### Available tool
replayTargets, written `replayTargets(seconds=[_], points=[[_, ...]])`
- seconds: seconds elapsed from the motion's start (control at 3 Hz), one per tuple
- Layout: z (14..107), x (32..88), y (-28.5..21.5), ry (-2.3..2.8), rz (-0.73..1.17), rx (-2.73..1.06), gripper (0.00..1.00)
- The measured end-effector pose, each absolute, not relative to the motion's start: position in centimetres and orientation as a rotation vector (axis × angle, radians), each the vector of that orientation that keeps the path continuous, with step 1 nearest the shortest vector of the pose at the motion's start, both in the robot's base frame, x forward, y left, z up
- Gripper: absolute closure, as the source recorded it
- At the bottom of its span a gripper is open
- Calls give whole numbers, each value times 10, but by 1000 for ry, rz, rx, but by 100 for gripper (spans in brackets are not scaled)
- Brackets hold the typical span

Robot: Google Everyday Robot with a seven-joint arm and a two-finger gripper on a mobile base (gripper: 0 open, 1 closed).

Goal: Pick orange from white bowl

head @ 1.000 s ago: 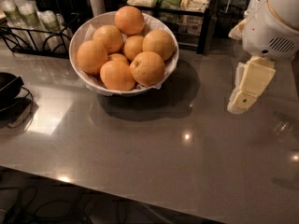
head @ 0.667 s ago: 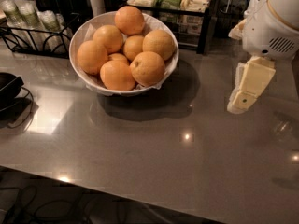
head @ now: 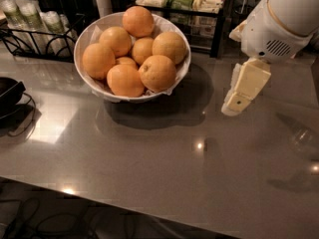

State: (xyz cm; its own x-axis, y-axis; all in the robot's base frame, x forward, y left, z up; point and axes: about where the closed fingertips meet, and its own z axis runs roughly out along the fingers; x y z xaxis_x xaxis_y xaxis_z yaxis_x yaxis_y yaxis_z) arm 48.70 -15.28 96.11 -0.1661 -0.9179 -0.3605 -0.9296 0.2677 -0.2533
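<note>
The white bowl (head: 83, 38), lined with crinkled white paper, stands at the back left of the grey counter and holds several oranges. The large orange (head: 157, 72) with a small dark stem dimple lies at the bowl's front right. My gripper (head: 235, 105) hangs from the white arm on the right and points down, well above the counter. It is to the right of the bowl, apart from it and from the oranges, and holds nothing.
A black dish (head: 8, 91) sits at the left edge. A black wire rack (head: 30, 31) with cups and a shelf of packets (head: 185, 2) stand behind the bowl. The counter's front edge (head: 149, 209) runs across the bottom.
My gripper has moved a little to the left, toward the bowl. The bowl and the oranges have not moved.
</note>
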Motion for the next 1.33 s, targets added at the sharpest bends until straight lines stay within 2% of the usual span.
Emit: replayTargets(seconds=[0.33, 0.67, 1.33], points=[[953, 498, -129, 2083, 131, -1652, 0], [953, 498, -129, 2083, 132, -1652, 0], [938, 508, -73, 1992, 341, -1521, 0]])
